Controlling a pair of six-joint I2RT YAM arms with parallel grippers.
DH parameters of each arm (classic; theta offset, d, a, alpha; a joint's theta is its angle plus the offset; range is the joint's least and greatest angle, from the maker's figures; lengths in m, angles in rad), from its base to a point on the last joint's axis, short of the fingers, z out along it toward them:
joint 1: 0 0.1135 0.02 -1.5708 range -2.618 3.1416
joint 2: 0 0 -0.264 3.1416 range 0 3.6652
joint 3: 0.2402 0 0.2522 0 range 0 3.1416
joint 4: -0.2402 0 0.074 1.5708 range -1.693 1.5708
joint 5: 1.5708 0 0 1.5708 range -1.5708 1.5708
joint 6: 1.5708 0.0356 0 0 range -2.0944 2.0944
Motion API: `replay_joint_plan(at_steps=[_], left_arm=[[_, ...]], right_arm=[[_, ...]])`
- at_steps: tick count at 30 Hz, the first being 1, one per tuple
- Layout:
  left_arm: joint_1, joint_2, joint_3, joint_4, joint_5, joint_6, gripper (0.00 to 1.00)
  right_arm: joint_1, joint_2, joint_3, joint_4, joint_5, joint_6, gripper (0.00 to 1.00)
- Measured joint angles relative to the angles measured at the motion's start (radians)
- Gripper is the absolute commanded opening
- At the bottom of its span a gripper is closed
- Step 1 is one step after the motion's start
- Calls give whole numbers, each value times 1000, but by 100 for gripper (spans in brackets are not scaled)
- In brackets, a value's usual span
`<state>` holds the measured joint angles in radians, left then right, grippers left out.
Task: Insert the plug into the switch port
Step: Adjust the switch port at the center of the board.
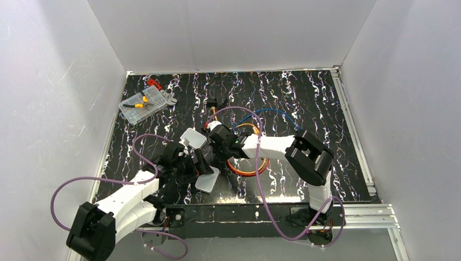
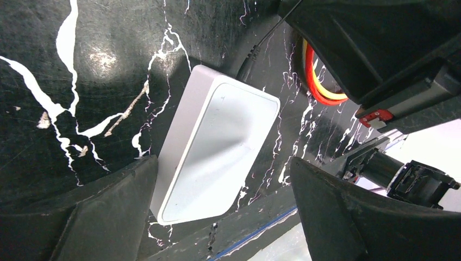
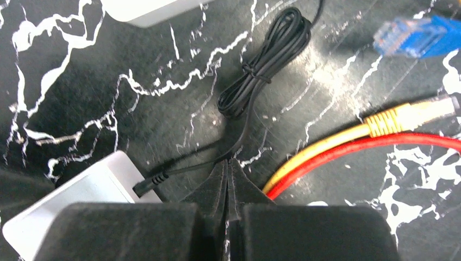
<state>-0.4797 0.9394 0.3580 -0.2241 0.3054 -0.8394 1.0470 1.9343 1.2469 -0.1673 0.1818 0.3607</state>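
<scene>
The switch, a pale flat box with rounded corners, lies near the table's front edge. My left gripper is open, one finger on each side of the box's near end, touching neither side. The black plug meets the box's far edge, where the switch port is; how deep it sits I cannot tell. Its thin black cable runs right to the tips of my right gripper, which is shut. Whether the cable is pinched is unclear.
A smaller, squarer white box lies just beyond. A tied coil of black cable, a blue network plug and yellow and red cables lie by the right gripper. A clear parts box sits far left.
</scene>
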Motion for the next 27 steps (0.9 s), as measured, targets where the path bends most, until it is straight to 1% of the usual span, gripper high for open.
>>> replay_joint_plan(at_steps=[2,4,12,18,27], left_arm=[[0,2,0,4,5,-6,92],[0,2,0,5,5,-11,93],[0,-3,0,34,8,-46,93],[0,11,0,98,41,-87,93],[0,29,-7,195,106,-161,93]], right_arm=[[-4,-21,-16,-22,-5,-19,17],[-5,-68,-52,-48,-8,-32,24],[-4,-314,-156,-119,35,-46,46],[-37,-404,-199,-159,132,-45,49],[-210,-445,-252,-242,206,-38,51]])
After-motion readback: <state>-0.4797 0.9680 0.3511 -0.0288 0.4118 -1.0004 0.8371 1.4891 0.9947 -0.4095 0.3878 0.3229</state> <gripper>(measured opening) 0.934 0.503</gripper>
